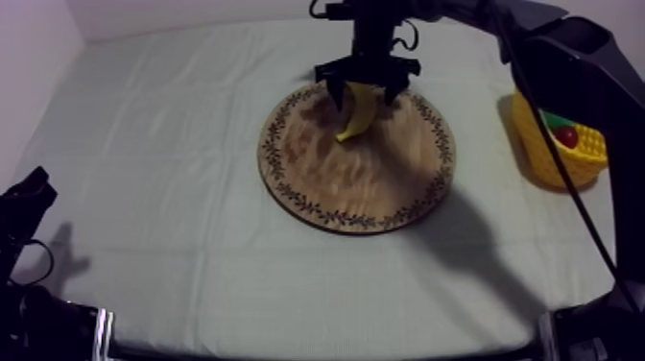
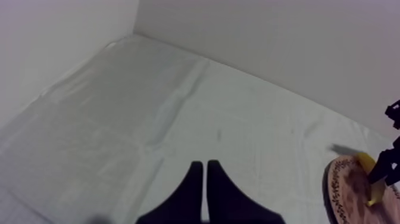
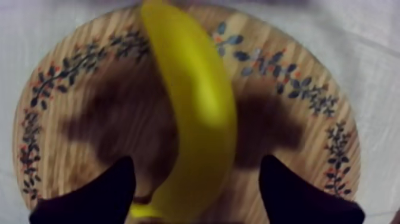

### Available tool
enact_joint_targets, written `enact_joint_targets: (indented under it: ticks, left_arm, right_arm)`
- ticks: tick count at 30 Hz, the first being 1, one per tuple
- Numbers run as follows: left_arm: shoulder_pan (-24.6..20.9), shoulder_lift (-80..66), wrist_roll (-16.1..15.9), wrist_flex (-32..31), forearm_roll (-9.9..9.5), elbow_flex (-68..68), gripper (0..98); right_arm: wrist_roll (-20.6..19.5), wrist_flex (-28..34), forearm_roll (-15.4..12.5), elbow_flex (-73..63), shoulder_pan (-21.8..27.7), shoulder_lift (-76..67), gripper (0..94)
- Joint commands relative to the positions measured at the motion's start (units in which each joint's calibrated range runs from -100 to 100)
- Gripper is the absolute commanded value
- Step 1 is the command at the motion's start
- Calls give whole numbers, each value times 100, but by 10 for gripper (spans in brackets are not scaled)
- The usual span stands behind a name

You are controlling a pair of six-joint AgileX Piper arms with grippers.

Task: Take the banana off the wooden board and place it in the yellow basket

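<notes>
Plainly I am at the grasp itself. My right gripper [image 1: 367, 91] hangs over the wooden board [image 1: 355, 192], toward its 12 o'clock rim, with the banana [image 1: 358, 115] between its two fingers. In the right wrist view those fingers [image 3: 95, 196] stand wide apart, one on each side of the fruit. A strip of board shows between each finger and the banana, so I judge nothing is gripped yet. As far as I can tell the banana lies on the board, and its length crosses the line between the fingers about squarely.

The next move, as I judge it, calls for closing on the middle of the fruit and lifting straight up. Then I would carry it to the yellow basket [image 1: 542, 158], which sits at 3 o'clock of the board, apart from it, with a small red fruit [image 1: 568, 136] inside.

My right arm reaches in from 1 o'clock of the table, wrist pointing down. My left gripper [image 2: 205, 179] rests at about 8 o'clock over the cloth [image 2: 178, 107], its fingers pressed together in a narrow wedge, holding nothing.
</notes>
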Motion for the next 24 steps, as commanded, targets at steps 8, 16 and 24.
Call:
enact_joint_targets:
  ticks: [8,16,24]
  left_arm:
    - [-2,2,0,0,0,-2,1]
    - [-2,2,0,0,0,-2,1]
    - [-2,2,0,0,0,-2,1]
  right_arm:
    - [106,23,-79,-29,49,155,371]
    - [231,-60,-94,61,-4,161,202]
    - [260,-108,-102,88,-14,-3,157]
